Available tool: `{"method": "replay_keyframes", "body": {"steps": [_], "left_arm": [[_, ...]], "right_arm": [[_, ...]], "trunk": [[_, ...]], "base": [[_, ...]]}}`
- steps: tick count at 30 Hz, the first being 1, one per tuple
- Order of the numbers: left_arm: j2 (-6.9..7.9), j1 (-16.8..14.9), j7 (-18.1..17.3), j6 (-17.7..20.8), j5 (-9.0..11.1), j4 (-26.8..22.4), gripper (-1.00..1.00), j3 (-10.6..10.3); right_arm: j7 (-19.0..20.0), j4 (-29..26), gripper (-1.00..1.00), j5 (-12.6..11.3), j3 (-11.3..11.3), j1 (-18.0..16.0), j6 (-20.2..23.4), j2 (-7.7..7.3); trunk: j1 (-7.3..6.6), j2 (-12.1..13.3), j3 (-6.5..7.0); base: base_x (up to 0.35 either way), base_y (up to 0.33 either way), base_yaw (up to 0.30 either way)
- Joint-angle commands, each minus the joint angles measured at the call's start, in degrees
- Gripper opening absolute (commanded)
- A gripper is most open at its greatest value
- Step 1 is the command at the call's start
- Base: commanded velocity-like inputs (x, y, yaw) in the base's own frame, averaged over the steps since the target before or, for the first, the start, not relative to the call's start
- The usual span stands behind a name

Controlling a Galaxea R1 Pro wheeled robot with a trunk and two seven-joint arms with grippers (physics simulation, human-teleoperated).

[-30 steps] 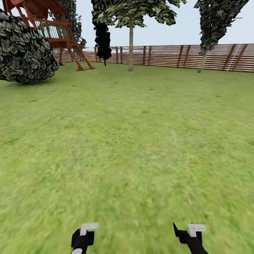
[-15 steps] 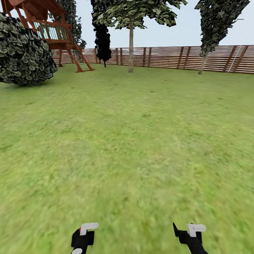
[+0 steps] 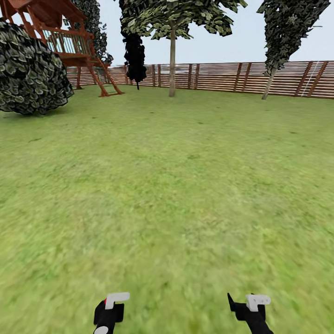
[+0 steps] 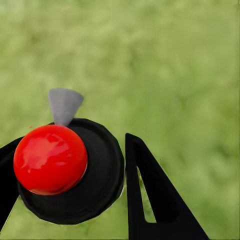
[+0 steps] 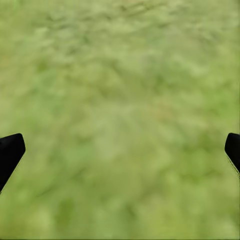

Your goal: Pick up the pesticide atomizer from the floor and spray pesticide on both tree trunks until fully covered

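Red-capped atomizer [image 4: 65,170] gripped by L gripper [image 4: 70,200]; R gripper [image 5: 120,150] wide; head cam: fence [image 3: 241,76].

No legible text, label, brand, number or sign appears in any view. The wooden fence [image 3: 241,76] and play structure [image 3: 69,41], far ahead of the end effectors, carry no markings.

Trees [image 3: 172,55] before fence [image 3: 232,76], bush [image 3: 30,74] left
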Motion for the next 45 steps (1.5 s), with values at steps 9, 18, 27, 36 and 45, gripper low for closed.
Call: {"method": "replay_keyframes", "body": {"steps": [9,18,27,36,45], "left_arm": [[0.0,0.0,0.01,0.0,-0.02,0.0,-1.0,-0.01],[0.0,0.01,0.01,0.05,-0.02,0.15,-1.0,-0.01],[0.0,-0.01,0.01,0.01,-0.02,0.17,-1.0,-0.01],[0.0,0.0,0.01,0.0,-0.02,0.17,-1.0,-0.01],[0.05,0.15,-0.04,0.07,0.02,0.48,-1.0,0.04]], "right_arm": [[0.05,0.05,1.0,0.0,0.0,0.0,0.02,0.0],[0.08,0.07,1.0,0.08,0.0,0.0,0.02,0.05],[0.08,0.15,1.0,0.09,0.0,0.0,0.03,0.05],[0.08,0.16,1.0,0.09,0.0,0.0,0.02,0.05],[0.03,0.12,1.0,0.06,0.0,0.48,-0.04,-0.07]], "trunk": [[0.0,0.0,0.0],[0.0,0.0,0.07],[0.0,0.0,0.44],[0.0,0.0,0.45],[0.0,0.0,0.45]], "base": [[0.34,0.0,0.0],[0.339,0.0,0.0],[0.339,0.0,0.0],[0.339,0.0,0.0],[0.339,0.0,0.0]]}}
